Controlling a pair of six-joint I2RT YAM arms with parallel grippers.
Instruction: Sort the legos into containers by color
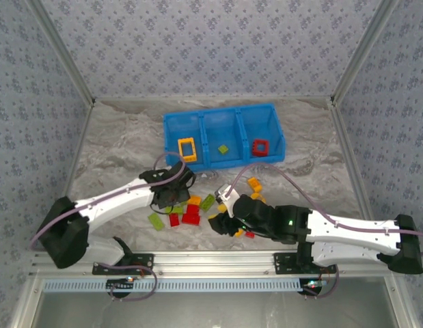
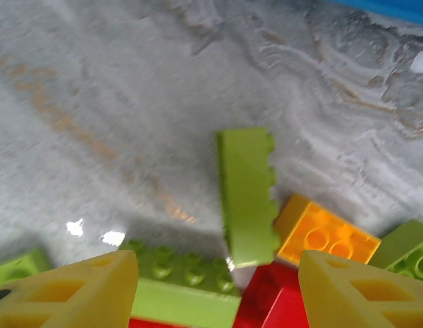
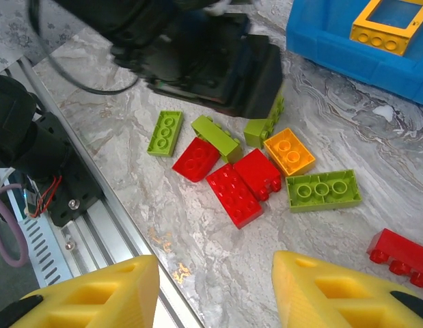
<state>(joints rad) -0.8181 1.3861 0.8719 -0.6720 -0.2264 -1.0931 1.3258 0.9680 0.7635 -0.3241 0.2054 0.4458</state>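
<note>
Blue bin [image 1: 171, 130], three compartments:
- Left: orange frame [image 1: 187, 148], long axis front to back.
- Middle: one small lime piece [image 1: 223, 149].
- Right: red frame [image 1: 260, 147].

Loose legos [image 1: 191, 217] lie scattered on the table [image 1: 115, 150], just in front of the bin.

Left gripper [image 2: 218, 297] hovers over them, fingers well apart and holding nothing. Ahead of it a lime brick [image 2: 247, 198] lies on its side, long axis pointing toward the bin.

Right gripper [image 3: 214, 290] is parted with bare table between the fingers.

From above, the left gripper covers part of the pile. A red brick [image 3: 401, 255] is cut off at the frame edge.
</note>
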